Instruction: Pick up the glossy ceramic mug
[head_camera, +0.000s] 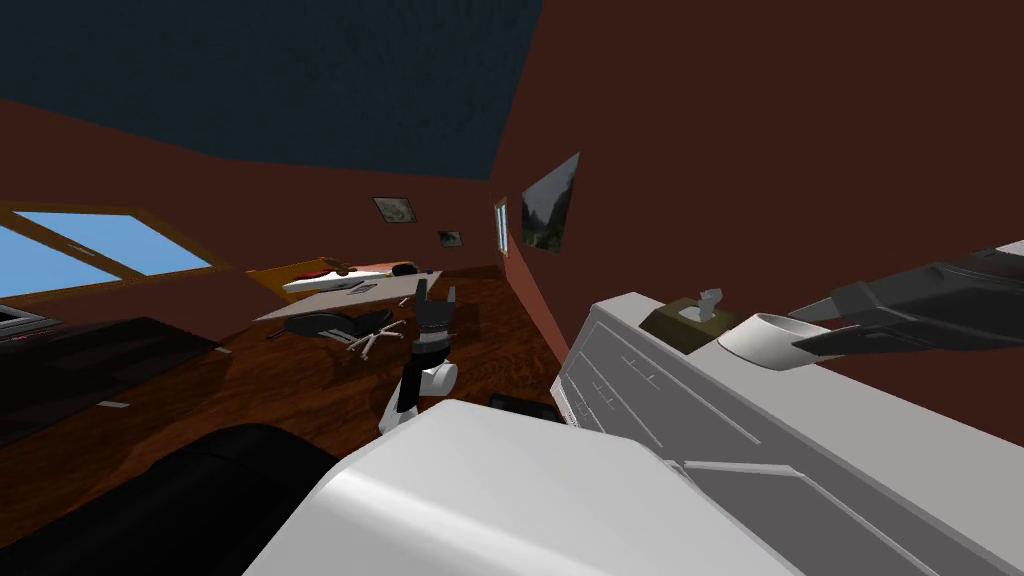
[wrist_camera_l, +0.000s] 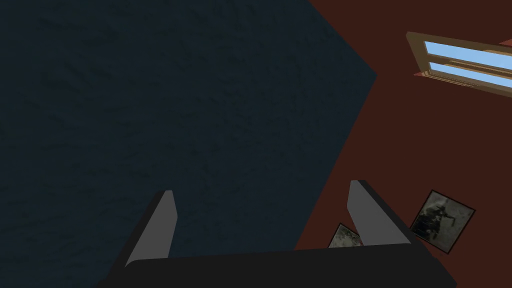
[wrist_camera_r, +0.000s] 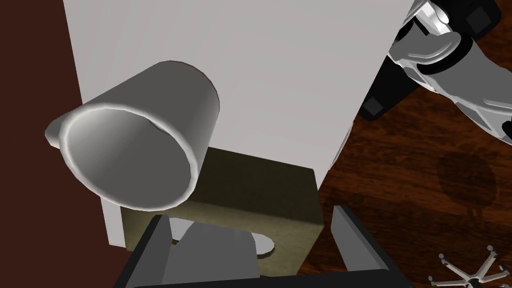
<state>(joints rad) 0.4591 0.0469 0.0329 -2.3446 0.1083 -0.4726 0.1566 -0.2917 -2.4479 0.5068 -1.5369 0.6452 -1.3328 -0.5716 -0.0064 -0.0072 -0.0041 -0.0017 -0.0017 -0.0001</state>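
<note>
Our right gripper (wrist_camera_r: 250, 214) hangs with fingers apart, holding nothing, just short of the white mug (wrist_camera_r: 135, 142), which stands upright on the white surface (wrist_camera_r: 280, 75) just beside an olive tissue box (wrist_camera_r: 260, 190). Our left gripper (wrist_camera_l: 262, 189), fingers also apart, is raised well away from it.

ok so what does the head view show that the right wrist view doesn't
Head view's extras: the left claw raised open, the window, the desk, the dresser drawer fronts. Right wrist view's closer look: the right claw's open fingers, standing over the tissue box with the mug off beside one finger. Both: the right claw's open fingers, the white mug, the olive tissue box, the dresser top.
</note>
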